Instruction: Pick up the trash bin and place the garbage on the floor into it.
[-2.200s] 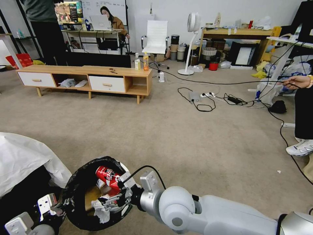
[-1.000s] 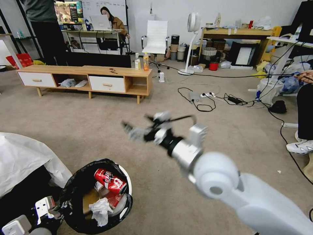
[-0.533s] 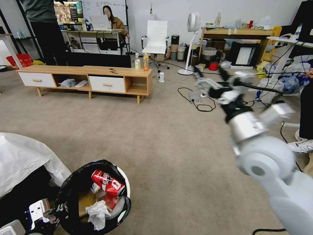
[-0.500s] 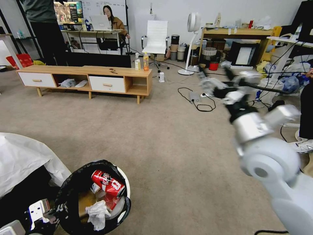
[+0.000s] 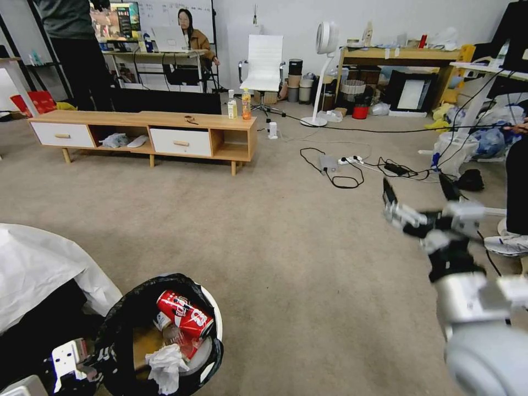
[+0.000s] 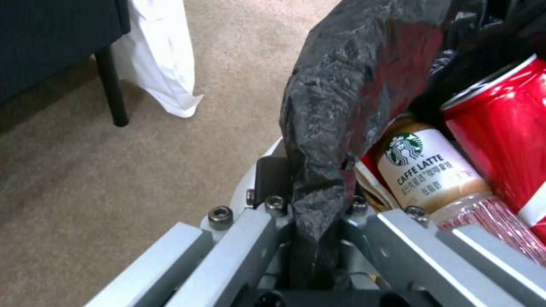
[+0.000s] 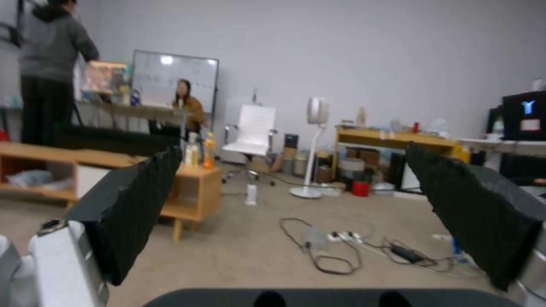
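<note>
Left wrist view: the left gripper (image 6: 315, 221) is clamped on the black-bagged rim of the trash bin (image 6: 352, 106), one finger inside and one outside. In the head view the bin sits low on the left, held up off the floor by the left gripper, with a red soda can (image 5: 184, 313), a crumpled tissue (image 5: 164, 366) and a coffee bottle (image 6: 432, 170) inside. The right gripper (image 5: 421, 201) hangs raised at the right, well apart from the bin, its black pads (image 7: 134, 204) spread wide and holding nothing.
</note>
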Controlling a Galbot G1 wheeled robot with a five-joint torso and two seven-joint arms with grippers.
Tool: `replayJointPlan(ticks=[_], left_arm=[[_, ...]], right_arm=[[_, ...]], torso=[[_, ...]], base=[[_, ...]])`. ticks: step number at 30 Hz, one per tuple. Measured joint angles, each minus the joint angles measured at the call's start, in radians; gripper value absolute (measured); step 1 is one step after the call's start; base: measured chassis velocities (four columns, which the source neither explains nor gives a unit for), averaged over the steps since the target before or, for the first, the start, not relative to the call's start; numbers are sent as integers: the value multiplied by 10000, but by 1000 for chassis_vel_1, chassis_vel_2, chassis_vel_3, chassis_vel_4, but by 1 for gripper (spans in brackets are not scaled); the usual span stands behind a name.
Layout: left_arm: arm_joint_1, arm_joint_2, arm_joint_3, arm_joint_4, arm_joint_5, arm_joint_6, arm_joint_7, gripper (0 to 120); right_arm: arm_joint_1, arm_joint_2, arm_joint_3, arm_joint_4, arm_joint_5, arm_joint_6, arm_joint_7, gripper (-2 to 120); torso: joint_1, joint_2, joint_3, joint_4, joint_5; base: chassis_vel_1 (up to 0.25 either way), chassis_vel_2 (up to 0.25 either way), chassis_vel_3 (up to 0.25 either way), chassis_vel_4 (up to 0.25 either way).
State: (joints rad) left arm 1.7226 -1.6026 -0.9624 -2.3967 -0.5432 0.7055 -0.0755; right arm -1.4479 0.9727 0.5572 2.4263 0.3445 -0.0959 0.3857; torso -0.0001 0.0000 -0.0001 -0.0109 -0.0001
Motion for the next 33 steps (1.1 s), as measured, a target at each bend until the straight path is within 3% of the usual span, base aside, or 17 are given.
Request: replayJointPlan(ticks=[14,27,33], left_arm=[[2,-54,218,-40,166,-46,103,2],[-62,-33,192,-48,145,-29,281,2],[-99,-27,168,13,152,-7,323,2]], right_arm=[[-1782,1403,-62,-504,-2197,749,-73,100],[-2085,2330,-165,-897,-2860,1065,-132,100],[-2128,2422,-270,-987,-2918,1108,-138,99]], torso=[[0,0,0,-1,0],[0,0,1,0,0],[0,0,1,0,1]], base=[[0,0,0,0],[0,0,0,0],[0,0,0,0]])
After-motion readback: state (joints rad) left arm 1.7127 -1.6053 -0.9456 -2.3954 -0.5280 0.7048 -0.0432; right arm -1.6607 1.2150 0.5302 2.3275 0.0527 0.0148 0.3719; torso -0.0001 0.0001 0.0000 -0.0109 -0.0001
